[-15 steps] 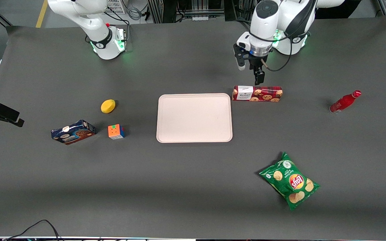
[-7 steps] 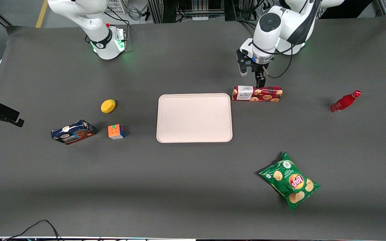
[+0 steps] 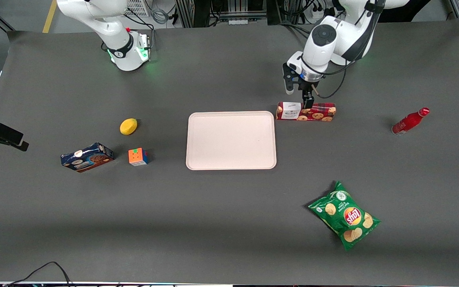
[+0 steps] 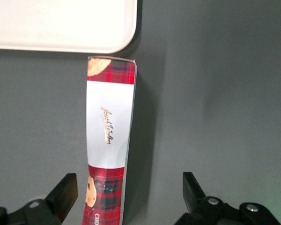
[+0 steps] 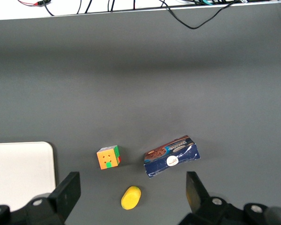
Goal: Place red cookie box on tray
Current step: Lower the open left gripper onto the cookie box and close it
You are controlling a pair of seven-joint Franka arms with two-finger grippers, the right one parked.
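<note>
- Step in hand: approach for the grasp. The claw (image 3: pixel 299 97) hangs just above the red box (image 3: pixel 306 111), over the white-label end nearest the tray (image 3: pixel 197 159).
- Claw is open, fingers spread wide. In the wrist view the box (image 4: pixel 107 140) sits between them but close to one finger (image 4: pixel 65 192), well off from the other.
- Box lies flat on the tabletop (image 3: pixel 229 207), just beside the tray's corner, not touching it and not on it. Nothing lifted yet.
- Next move, as I judge it: centre over the box, drop until the fingers straddle its narrow width, close, lift, carry the short way onto the tray.
- Box: long slim cardboard carton, red tartan print, glossy white label patch, cookie pictures, sharp edges. Likely light and rigid; gripped off-middle it may tilt.
- Tray: flat, pale cream-pink, smooth, rounded corners, low raised rim, bare.
- Tabletop: dark grey matte sheet.
</note>
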